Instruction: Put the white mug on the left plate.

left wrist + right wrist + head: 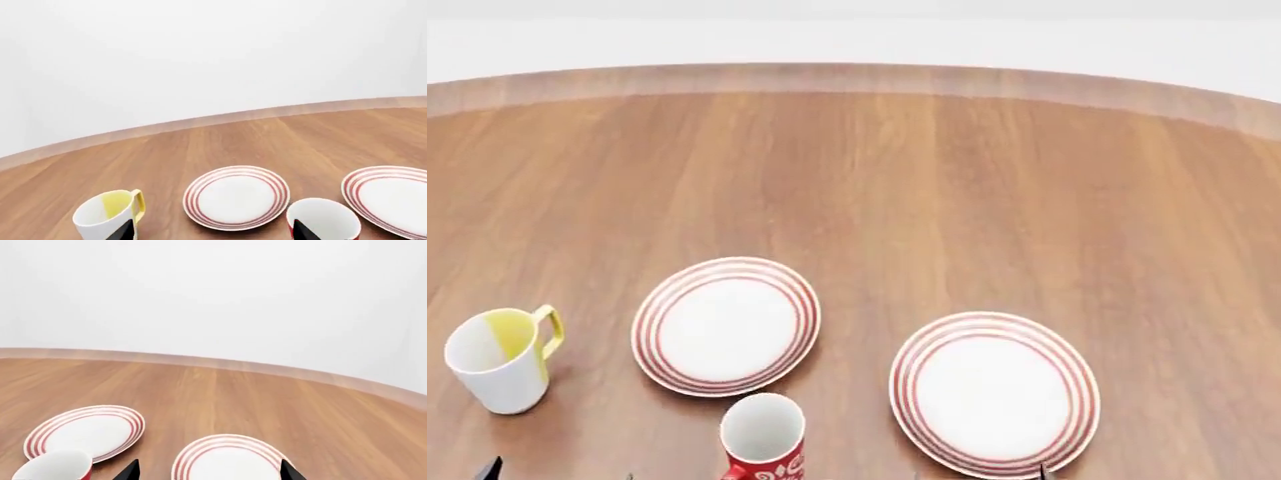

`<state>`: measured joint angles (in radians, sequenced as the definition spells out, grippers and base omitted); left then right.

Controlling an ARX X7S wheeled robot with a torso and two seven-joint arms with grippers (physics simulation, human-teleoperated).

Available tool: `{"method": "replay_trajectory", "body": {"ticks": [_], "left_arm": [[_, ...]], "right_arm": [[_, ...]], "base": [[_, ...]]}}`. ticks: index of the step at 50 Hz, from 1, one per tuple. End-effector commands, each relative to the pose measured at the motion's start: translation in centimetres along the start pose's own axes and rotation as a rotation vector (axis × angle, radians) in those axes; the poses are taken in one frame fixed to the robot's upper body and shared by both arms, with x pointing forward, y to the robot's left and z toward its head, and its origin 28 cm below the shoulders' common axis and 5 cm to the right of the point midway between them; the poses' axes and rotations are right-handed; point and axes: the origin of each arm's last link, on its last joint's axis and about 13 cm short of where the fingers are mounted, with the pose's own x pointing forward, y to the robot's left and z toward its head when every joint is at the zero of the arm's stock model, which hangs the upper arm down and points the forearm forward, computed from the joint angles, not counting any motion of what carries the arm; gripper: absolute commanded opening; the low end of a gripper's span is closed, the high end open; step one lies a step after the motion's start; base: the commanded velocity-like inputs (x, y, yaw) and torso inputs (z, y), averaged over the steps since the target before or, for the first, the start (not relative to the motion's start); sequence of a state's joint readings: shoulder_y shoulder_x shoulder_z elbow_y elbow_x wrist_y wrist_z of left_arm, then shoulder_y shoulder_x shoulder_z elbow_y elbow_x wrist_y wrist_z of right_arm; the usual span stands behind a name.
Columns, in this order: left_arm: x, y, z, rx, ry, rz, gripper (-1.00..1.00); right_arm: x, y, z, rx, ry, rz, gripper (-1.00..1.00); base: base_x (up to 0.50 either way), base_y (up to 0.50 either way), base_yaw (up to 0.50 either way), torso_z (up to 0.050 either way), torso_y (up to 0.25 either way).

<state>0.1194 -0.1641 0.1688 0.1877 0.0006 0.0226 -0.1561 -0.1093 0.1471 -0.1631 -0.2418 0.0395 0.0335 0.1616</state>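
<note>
**Hovering low over the table, both grippers spread, white mug not in view**

Sitting on the wooden table (961, 180), the left plate (726, 326) is bare and lies flat. The right plate (994, 393) lies flat too, apart from it and nearer the robot.

Where the white mug is cannot be told: none of the three views shows it.

A yellow mug (501, 360) stands upright well to the left of the left plate, its handle turned toward that plate. A red mug (761, 435) stands upright near the bottom of the head view, just beside the left plate's near rim and between the two plates. It touches neither plate.

The left gripper (213, 232) has its jaws spread wide and grips nothing. In its wrist view one dark fingertip (123, 231) shows in front of the yellow mug (110, 215), the other in front of the red mug (323, 217). The left plate (236, 197) shows between them, farther off, and the right plate (390, 197) is cut by the picture's edge.

The right gripper (208, 472) is likewise wide apart and empty. Its fingertips (130, 471) frame the right plate (227, 460), with the left plate (85, 432) and the red mug (53, 467) off to one side.

In the head view only tiny dark tips show at the bottom edge, too small to tell more.
</note>
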Motion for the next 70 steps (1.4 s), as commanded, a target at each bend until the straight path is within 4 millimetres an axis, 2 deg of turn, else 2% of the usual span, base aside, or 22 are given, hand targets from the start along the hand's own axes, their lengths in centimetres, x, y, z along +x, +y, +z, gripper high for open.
{"method": "replay_trajectory", "body": {"ticks": [1, 34, 39, 44, 49, 51, 56, 57, 70], "left_arm": [[0.0, -0.1, -0.2, 0.005, 0.004, -0.003, 1.0], [0.0, -0.5, -0.2, -0.017, 0.0, -0.049, 1.0], [0.2, -0.6, 0.3, -0.017, -0.017, -0.107, 1.0], [0.5, 0.6, 1.2, 0.057, -0.046, -0.127, 1.0], [-0.7, 2.0, 1.7, 0.063, -0.062, -0.163, 1.0], [-2.5, 2.4, 2.1, 0.008, -0.08, -0.282, 1.0], [-4.5, 3.2, 2.4, 0.024, -0.086, -0.343, 1.0], [-4.9, 3.2, 0.9, 0.024, -0.088, -0.36, 1.0], [-8.8, 4.8, 0.3, 0.062, -0.076, -0.477, 1.0]], "right_arm": [[0.0, 0.0, -0.1, -0.001, 0.004, -0.001, 1.0], [0.1, 0.2, -0.3, -0.025, 0.011, 0.007, 1.0], [0.2, 0.3, -0.3, -0.03, 0.007, 0.008, 1.0], [0.0, 0.1, -0.3, -0.027, 0.007, 0.007, 1.0], [0.2, 0.1, -0.4, -0.025, 0.01, 0.011, 1.0], [0.2, 0.2, -0.4, -0.025, 0.013, 0.012, 1.0], [0.3, 0.2, -0.5, -0.023, 0.016, 0.015, 1.0], [0.3, 0.2, -0.5, -0.024, 0.016, 0.015, 1.0], [0.3, 0.2, -0.5, -0.023, 0.017, 0.017, 1.0]], "base": [[0.36, 0.0, 0.0, 0.0, 0.0], [0.37, 0.0, 0.0, 0.0, 0.0], [0.0, 0.0, 0.0, 0.0, 0.0], [0.0, 0.0, 0.0, 0.0, 0.0], [0.0, 0.0, 0.0, 0.0, 0.0], [0.0, 0.0, 0.0, 0.0, 0.0], [0.0, 0.0, 0.0, 0.0, 0.0], [0.0, 0.0, 0.0, 0.0, 0.0], [0.0, 0.0, 0.0, 0.0, 0.0]]}}
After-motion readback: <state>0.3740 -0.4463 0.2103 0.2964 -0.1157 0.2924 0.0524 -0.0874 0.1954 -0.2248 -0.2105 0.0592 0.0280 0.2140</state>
